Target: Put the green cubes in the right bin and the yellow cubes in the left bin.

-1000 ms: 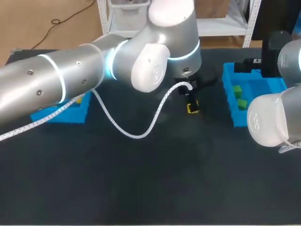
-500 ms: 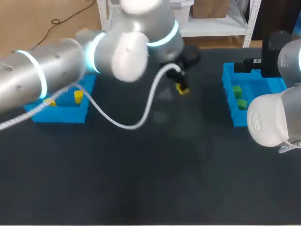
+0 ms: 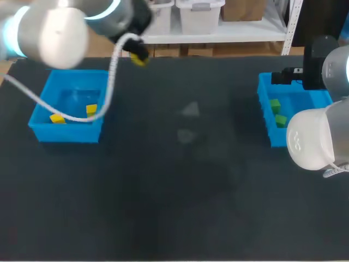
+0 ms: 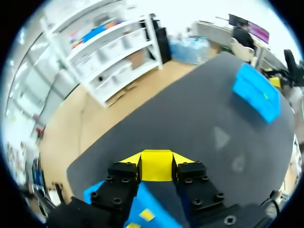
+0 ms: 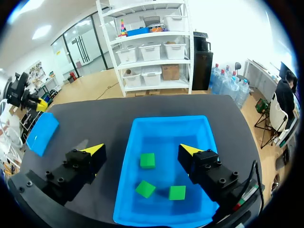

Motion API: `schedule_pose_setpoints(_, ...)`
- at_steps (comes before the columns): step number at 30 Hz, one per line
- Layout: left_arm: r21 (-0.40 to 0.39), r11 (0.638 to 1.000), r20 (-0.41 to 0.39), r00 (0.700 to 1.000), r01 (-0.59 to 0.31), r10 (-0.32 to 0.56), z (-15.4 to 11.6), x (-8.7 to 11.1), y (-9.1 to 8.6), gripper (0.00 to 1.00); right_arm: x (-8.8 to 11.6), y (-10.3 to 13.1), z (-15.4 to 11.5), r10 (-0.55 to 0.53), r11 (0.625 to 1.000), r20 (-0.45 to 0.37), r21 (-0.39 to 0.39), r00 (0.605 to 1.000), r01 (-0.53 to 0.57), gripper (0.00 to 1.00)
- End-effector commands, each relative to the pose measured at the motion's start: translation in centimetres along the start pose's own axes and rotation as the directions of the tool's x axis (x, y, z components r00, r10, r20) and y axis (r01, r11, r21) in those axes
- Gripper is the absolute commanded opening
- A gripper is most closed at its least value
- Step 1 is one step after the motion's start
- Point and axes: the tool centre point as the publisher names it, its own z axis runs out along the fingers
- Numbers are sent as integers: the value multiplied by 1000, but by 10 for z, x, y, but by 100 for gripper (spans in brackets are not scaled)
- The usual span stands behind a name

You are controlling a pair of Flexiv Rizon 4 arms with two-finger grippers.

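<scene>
My left gripper point(image 4: 156, 163) is shut on a yellow cube point(image 4: 156, 170), held in the air. In the head view the left gripper point(image 3: 139, 57) hangs beyond the far right corner of the left blue bin point(image 3: 38, 126). Two yellow cubes point(image 3: 57, 118) point(image 3: 91, 109) lie in that bin. In the left wrist view the left bin point(image 4: 156, 216) shows under the fingers. My right gripper point(image 5: 142, 151) stands open over the right blue bin point(image 5: 199, 126), nothing between its fingers. Three green cubes point(image 5: 147, 160) point(image 5: 145, 188) point(image 5: 177, 192) lie inside it.
The dark table point(image 3: 180, 180) stretches between the two bins. My right arm point(image 3: 311, 139) covers part of the right bin point(image 3: 265, 106) at the right edge. The left arm's white cable point(image 3: 109, 90) droops over the left bin.
My left arm has lifted the yellow cube off the table's middle and swung it left and back, toward the left bin. The right arm has not moved.
</scene>
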Motion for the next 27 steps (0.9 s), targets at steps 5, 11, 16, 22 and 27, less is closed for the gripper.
schedule_pose_setpoints(5,-210,930,31,953,302,-303,-68,157,67,0,0,0,-1,0,1000,-1,3,1000,0,100)
schedule_pose_setpoints(11,-191,932,-42,946,307,-320,-49,187,57,0,0,0,-1,0,1000,-1,3,1000,0,100)
schedule_pose_setpoints(16,-178,926,-60,935,334,-349,-37,196,53,0,0,0,-1,0,1000,-1,3,1000,0,100)
schedule_pose_setpoints(22,-173,925,-75,932,338,-355,-27,195,54,0,0,0,-1,0,1000,-1,3,1000,0,100)
schedule_pose_setpoints(27,-130,917,-26,923,377,-383,-30,183,55,100,0,0,-1,0,1000,-1,3,1000,0,100)
